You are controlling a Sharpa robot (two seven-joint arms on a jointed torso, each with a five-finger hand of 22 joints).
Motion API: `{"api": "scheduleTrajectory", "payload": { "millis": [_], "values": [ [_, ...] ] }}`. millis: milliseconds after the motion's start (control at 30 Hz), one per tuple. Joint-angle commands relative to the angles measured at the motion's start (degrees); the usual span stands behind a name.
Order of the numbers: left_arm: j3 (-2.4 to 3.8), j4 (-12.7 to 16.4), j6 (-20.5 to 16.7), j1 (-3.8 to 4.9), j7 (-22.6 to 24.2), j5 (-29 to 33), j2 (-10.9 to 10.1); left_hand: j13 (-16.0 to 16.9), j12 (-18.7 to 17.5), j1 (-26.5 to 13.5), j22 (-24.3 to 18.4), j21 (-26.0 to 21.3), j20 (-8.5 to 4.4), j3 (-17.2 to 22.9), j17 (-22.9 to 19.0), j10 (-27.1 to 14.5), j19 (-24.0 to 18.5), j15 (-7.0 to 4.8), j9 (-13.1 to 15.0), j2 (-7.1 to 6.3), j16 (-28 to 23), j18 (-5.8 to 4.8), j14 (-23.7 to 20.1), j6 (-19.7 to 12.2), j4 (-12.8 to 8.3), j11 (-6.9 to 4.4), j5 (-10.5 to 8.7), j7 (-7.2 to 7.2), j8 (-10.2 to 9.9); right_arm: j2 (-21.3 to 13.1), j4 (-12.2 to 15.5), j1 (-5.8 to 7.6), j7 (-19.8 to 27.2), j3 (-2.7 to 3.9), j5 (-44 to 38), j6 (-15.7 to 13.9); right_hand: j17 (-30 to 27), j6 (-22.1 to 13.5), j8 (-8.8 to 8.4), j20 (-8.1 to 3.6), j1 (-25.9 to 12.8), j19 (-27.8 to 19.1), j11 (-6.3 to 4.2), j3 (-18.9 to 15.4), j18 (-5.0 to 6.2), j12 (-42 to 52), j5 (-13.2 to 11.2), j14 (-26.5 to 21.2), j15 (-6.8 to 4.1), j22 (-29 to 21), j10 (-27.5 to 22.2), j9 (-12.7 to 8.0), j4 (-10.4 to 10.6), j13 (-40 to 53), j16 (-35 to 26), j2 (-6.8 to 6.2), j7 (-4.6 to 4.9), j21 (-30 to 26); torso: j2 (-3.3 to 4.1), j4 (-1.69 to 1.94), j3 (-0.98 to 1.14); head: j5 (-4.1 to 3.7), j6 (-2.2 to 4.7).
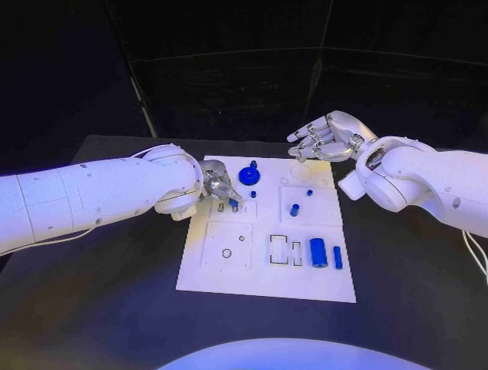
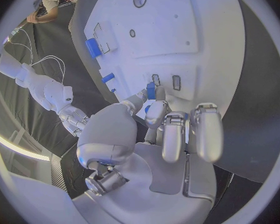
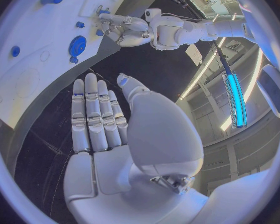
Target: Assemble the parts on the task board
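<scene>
Head view puts the white task board (image 1: pixel 268 266) in the middle of the black table (image 1: pixel 422 293), with the blue parts scattered over it and, as far as I can judge, most of the assembly not yet done. A large blue cylinder (image 1: pixel 318 252) and a slim blue bar (image 1: pixel 337 257) lie loose beside 2 outlined rectangular recesses (image 1: pixel 279 249) that hold nothing; a round hole (image 1: pixel 226 253) in the near left panel also looks unfilled. A short blue peg (image 1: pixel 294 209) and a smaller blue stub (image 1: pixel 308 193) seem to stand in the middle panels, and a round blue disc (image 1: pixel 249 176) sits near the far edge. The left hand (image 1: pixel 216 189) is over the board's far left part, pinching a small blue piece (image 2: pixel 150 90) between thumb and fingertips just above 2 small slots (image 2: pixel 165 80), so an insertion appears under way. The right hand (image 1: pixel 324 139) hovers beyond the board's far right corner, fingers extended and apart, holding nothing.
</scene>
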Motion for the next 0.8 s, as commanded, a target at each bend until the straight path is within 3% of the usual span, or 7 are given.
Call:
{"api": "scheduleTrajectory", "payload": {
  "millis": [33,267,800],
  "values": [
    [0.04,-0.3,3.4,0.05,-1.1,-1.8,0.3,-0.1,-0.3,0.6,0.0,-0.2,-0.24,5.9,15.1,0.0,1.9,-0.20,0.1,0.19,0.2,-0.14,6.0,-0.1,-5.4,-0.05,0.17,-0.38,0.4,-0.1,-0.1,0.10,0.3,0.03,0.2,0.3,-0.1,-0.5,0.05,0.45,-0.3,0.0,-0.02,0.0,0.19,-0.3,0.1,-0.4,0.00,-0.1,-0.5,0.0,0.2,-0.1,0.2,-0.03,0.05,-0.3,-0.02,0.07,-0.04,0.02,-0.16],
    [0.04,-1.0,4.4,0.05,-1.3,-1.9,1.0,-0.2,-0.4,0.5,0.1,-0.2,-0.24,6.0,15.1,-0.1,1.9,-0.18,0.1,0.16,0.2,-0.14,6.0,-0.1,-5.3,-0.03,0.17,-0.36,0.4,-0.1,-0.2,0.10,0.3,0.03,0.2,0.3,-0.1,-0.5,0.05,0.45,-0.3,0.0,-0.02,0.0,0.19,-0.3,0.1,-0.4,0.00,-0.1,-0.5,0.0,0.2,-0.1,0.2,-0.03,0.05,-0.3,-0.03,0.01,0.07,0.12,-0.34],
    [0.04,-1.4,5.8,0.05,-1.5,-1.9,1.5,-0.3,-0.5,0.4,0.1,-0.2,-0.23,6.1,15.1,-0.1,1.9,-0.17,0.2,0.12,0.2,-0.15,6.0,-0.2,-5.2,-0.01,0.16,-0.34,0.4,0.1,-0.2,0.10,0.2,0.03,0.2,0.3,-0.1,-0.5,0.06,0.48,-0.4,0.0,-0.01,0.1,0.19,-0.3,0.1,-0.4,0.02,-0.1,-0.6,0.0,0.2,-0.1,0.2,0.05,0.07,-0.4,-0.04,0.09,-0.01,0.05,-0.58]
  ]
}}
